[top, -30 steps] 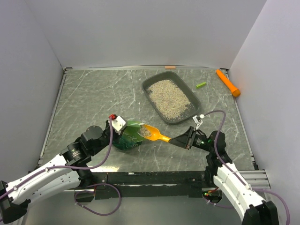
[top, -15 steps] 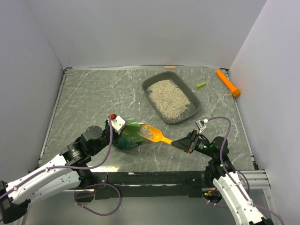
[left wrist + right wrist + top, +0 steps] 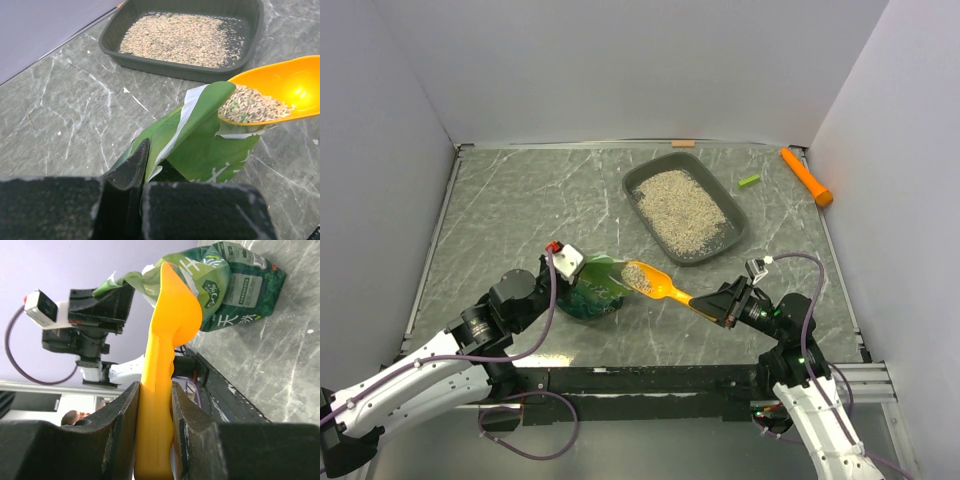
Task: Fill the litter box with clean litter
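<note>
Your litter box [image 3: 632, 187] sits toward 1 o'clock on the marble-patterned table [image 3: 520, 210], long axis running from 11 to 5, with clean litter [image 3: 682, 207] covering most of its floor. From it, at 7 o'clock and well apart, the green bag [image 3: 592, 290] stands with its mouth open toward the box. The orange scoop [image 3: 657, 284] has its bowl at that mouth, heaped with granules. Your right gripper [image 3: 713, 303] clamps the scoop's handle; the right wrist view shows both fingers [image 3: 120, 420] pressed flat against it. Your left gripper [image 3: 560, 285] pinches the bag's folded top edge, jaws nearly together on the thin film [image 3: 150, 167]. Only the right wrist view shows the bag's printed face [image 3: 235, 285]: large white Chinese-style characters, a hexagonal badge with a percent sign, and a block of fine print too small to read. The left wrist view shows the load in the scoop [image 3: 290, 90], pale grains with a few green flecks, and bare floor at the box's [image 3: 165, 67] right end. Compared with a second ago, your right gripper has risen slightly and turned, while the bowl remains at the bag's mouth. An orange cylinder [image 3: 806, 177] lies at 2 o'clock from the box, with a small green piece [image 3: 749, 181] between them.
</note>
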